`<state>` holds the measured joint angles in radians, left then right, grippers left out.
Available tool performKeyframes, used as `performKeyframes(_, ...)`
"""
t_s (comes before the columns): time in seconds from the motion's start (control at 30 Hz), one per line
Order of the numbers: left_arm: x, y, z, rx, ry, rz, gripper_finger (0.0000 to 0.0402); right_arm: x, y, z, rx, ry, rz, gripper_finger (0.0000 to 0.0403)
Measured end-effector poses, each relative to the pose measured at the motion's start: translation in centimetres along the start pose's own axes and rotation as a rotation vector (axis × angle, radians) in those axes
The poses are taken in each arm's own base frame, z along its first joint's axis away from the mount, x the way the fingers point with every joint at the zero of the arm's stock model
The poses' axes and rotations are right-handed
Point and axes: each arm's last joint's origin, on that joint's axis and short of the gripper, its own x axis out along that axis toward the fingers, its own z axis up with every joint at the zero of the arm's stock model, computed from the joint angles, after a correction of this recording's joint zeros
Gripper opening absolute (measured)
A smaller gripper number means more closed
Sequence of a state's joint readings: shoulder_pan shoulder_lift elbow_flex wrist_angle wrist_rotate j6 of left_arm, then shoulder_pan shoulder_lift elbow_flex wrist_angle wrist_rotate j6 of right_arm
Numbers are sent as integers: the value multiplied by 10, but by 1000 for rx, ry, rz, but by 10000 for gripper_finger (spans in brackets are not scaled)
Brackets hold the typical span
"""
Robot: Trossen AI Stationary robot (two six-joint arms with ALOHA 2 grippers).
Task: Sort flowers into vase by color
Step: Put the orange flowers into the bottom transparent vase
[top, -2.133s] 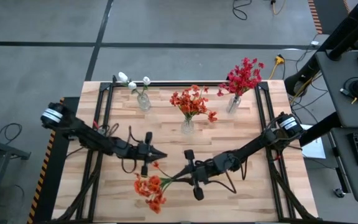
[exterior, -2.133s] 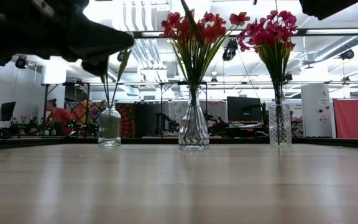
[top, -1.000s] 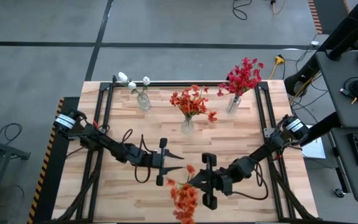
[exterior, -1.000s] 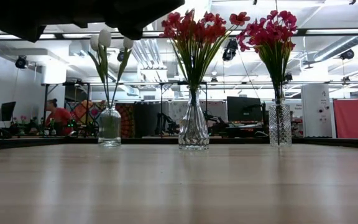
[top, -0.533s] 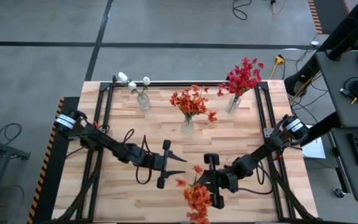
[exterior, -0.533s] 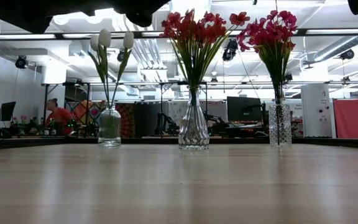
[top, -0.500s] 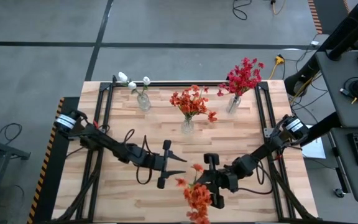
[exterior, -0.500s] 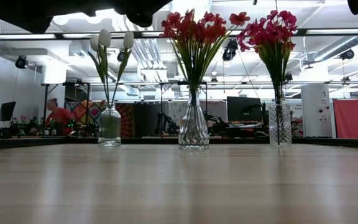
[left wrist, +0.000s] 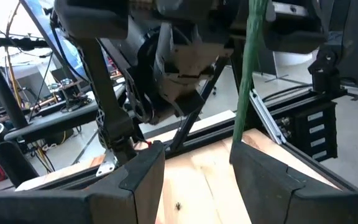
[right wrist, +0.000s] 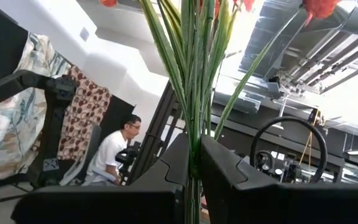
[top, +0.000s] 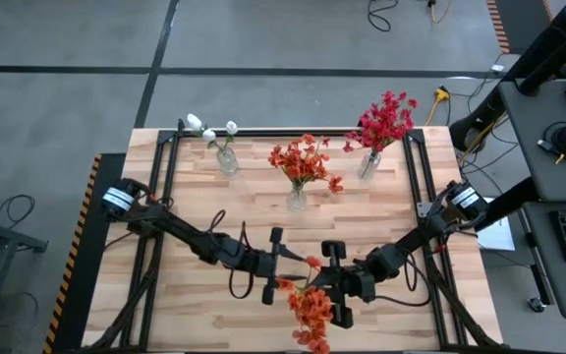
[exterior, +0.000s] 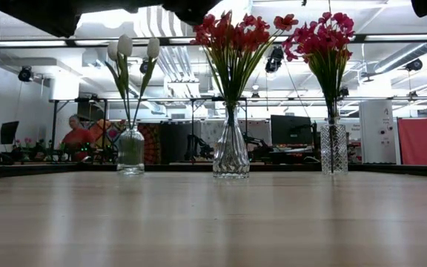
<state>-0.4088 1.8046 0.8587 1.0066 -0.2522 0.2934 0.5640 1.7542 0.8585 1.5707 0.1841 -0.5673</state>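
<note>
— While three vases [top: 296, 200] at the table's far edge already hold white, orange and crimson blooms, what's left?

— One orange spray [top: 310, 307], aloft near the front edge. The right gripper [top: 324, 287] pinches its stems; the left gripper [top: 285, 268], fingers spread, sits just beside them. It likely belongs in the middle vase.

— And the surroundings?

— Pale wood-plank table [top: 195, 206], otherwise bare. Behind it, an open workshop with a seated person [exterior: 73, 136].
</note>
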Motion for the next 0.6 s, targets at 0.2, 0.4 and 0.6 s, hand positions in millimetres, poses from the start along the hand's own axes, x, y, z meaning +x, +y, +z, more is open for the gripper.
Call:
performKeyframes(0.2, 3, 0, 6, -4, -29, -25, 168, 0, -2, -1, -42, 29, -43, 22)
performKeyframes(0.4, 5, 0, 10, -12, -45, -24, 124, 1, -7, -4, -66, 47, -71, 22)
performKeyframes(0.6, 10, 0, 14, -9, -28, -27, 51, 2, -12, -8, -93, 59, -90, 22)
